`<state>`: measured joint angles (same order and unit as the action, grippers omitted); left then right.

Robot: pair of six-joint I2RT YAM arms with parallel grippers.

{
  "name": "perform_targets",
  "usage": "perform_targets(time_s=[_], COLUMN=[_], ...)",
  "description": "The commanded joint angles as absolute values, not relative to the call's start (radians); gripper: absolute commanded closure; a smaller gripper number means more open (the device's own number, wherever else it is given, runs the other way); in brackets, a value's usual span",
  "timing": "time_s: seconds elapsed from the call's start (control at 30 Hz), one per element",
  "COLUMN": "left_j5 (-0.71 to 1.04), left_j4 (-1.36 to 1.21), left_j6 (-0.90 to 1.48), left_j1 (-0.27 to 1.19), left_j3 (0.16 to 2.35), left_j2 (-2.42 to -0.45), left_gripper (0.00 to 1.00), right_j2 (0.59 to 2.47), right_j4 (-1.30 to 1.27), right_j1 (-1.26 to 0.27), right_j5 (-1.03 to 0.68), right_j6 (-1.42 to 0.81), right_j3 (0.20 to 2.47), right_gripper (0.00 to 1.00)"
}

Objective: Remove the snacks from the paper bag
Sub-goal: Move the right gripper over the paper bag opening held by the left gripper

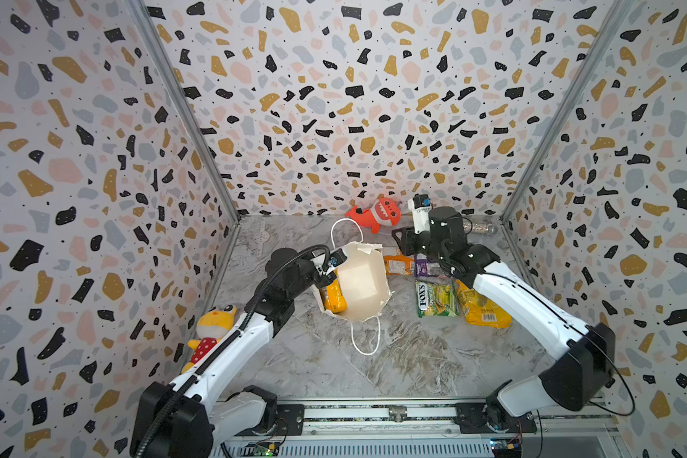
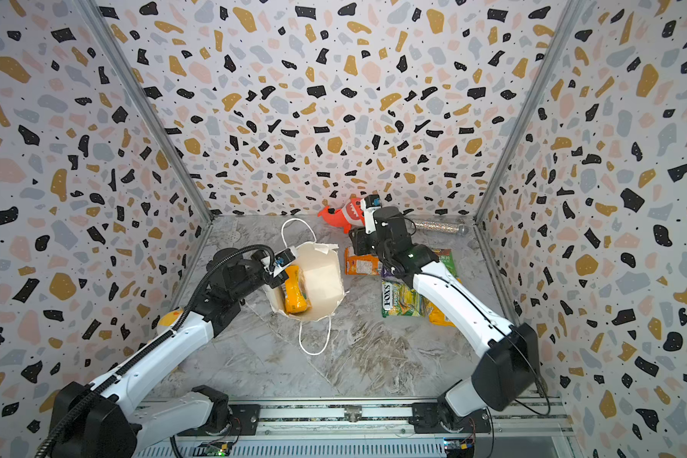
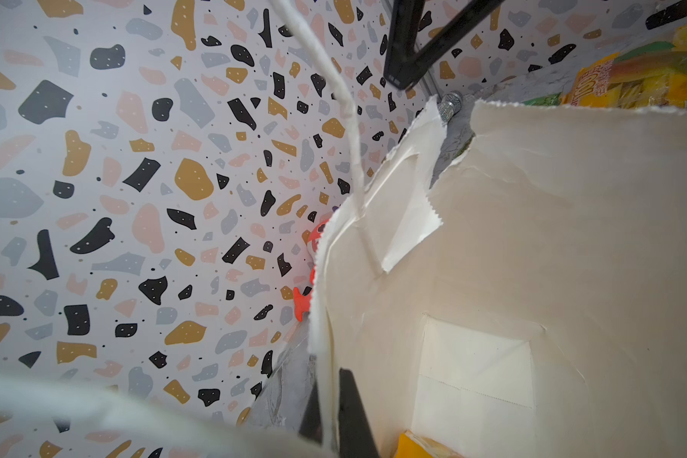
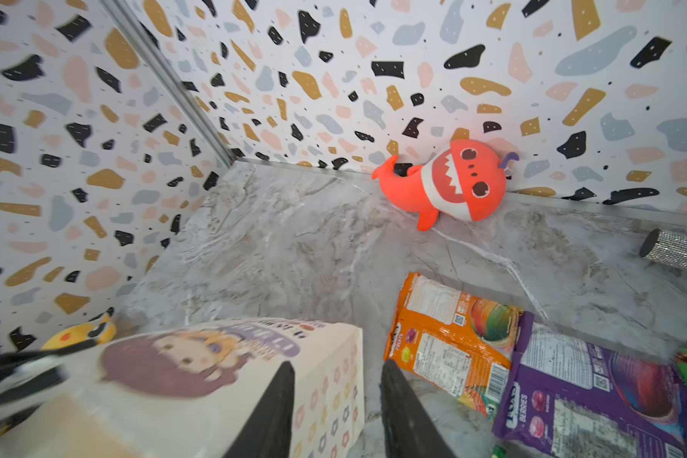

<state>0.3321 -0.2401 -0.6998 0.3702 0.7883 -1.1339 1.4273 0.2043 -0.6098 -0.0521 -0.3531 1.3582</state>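
Right arm (image 1: 524,305) covers most of the purple glossy packet (image 1: 425,269). Left arm (image 1: 231,349) hides one side of the yellow plush toy (image 1: 211,323). Right wrist view: white paper carrier bag (image 4: 199,380) blurred, glittery silver tube (image 4: 681,251) cut by the edge.

A red-orange shark plush (image 1: 375,214) lies at the far edge of the grey marbled surface (image 1: 413,357), against the far terrazzo-patterned wall (image 1: 334,99). To its right, also along the far edge, a glittery silver tube (image 2: 439,227) lies on its side. At the left edge of the surface, a yellow plush toy (image 1: 211,329) with a red dotted body rests beside the left wall, only partly visible.
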Motion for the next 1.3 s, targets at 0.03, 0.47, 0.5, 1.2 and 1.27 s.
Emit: perform_targets(time_s=[0.03, 0.47, 0.5, 1.2, 1.27], left_j5=[0.354, 0.376, 0.376, 0.39, 0.391], left_j4=[-0.31, -0.303, -0.301, -0.321, -0.324], left_j6=[-0.712, -0.693, -0.694, -0.687, -0.685], left_j1=[0.369, 0.37, 0.37, 0.37, 0.371], left_j3=[0.828, 0.838, 0.838, 0.825, 0.824], left_j2=[-1.131, -1.114, -1.113, -1.093, -1.089], left_gripper=[1.0, 1.0, 1.0, 1.0, 1.0], right_j2=[1.306, 1.461, 1.486, 1.71, 1.711], right_j4=[0.17, 0.227, 0.232, 0.088, 0.07], right_j1=[-0.724, -0.995, -0.995, -0.991, -0.991], right_j5=[-0.023, 0.015, 0.018, -0.007, -0.017], right_j6=[-0.369, -0.414, -0.422, -0.527, -0.529], right_j3=[1.326, 1.413, 1.422, 1.347, 1.337], right_gripper=[0.66, 0.74, 0.74, 0.61, 0.57])
